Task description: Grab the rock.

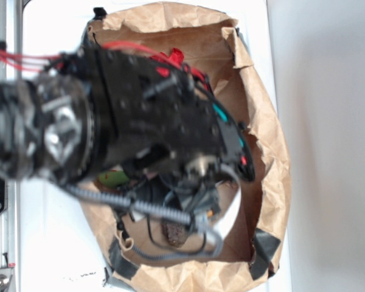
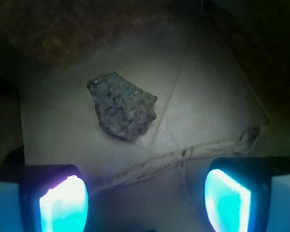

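You see one brown paper bag [image 1: 264, 121] lying open on the white table [image 1: 328, 152], and the one black robot arm [image 1: 146, 115] reaches down into it and hides most of the inside. In the exterior view, one rock [image 1: 174, 232] shows on the bag floor under the arm, near the front rim, partly behind a grey coiled cable [image 1: 152, 210]. One small green thing [image 1: 114, 178] shows at the left under the arm; it is too hidden to say what it is. In the wrist view you see the same single rock [image 2: 123, 106], dark grey and rough, lying alone on the creased paper floor. The gripper [image 2: 145, 200] is spread wide and holds nothing. Its two fingers [image 2: 64, 203] glow light blue at the bottom corners of the picture, one on each side. The rock lies beyond the fingertips, nearer to the left finger, and touches neither of them.
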You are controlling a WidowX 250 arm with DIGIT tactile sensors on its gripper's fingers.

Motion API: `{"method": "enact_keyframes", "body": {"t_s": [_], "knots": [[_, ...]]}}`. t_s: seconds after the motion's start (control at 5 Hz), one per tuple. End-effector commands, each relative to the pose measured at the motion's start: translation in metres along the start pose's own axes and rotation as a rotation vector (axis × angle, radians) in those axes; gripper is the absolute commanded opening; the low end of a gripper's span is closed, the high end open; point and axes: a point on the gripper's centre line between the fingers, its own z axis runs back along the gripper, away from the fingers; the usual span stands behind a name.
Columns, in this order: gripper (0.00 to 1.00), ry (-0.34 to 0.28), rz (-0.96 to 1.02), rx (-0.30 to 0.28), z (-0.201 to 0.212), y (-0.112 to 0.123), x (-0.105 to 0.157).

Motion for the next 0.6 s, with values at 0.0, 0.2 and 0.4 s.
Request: {"method": "enact_keyframes", "body": {"t_s": [0.0, 0.2, 0.4], "knots": [[1.0, -0.007, -0.063, 0.035, 0.007, -0.005, 0.017], [1.0, -0.008, -0.092, 0.028, 0.004, -0.013, 0.022], [1.0, -0.003, -0.11, 0.024, 0.001, -0.017, 0.024]]}}
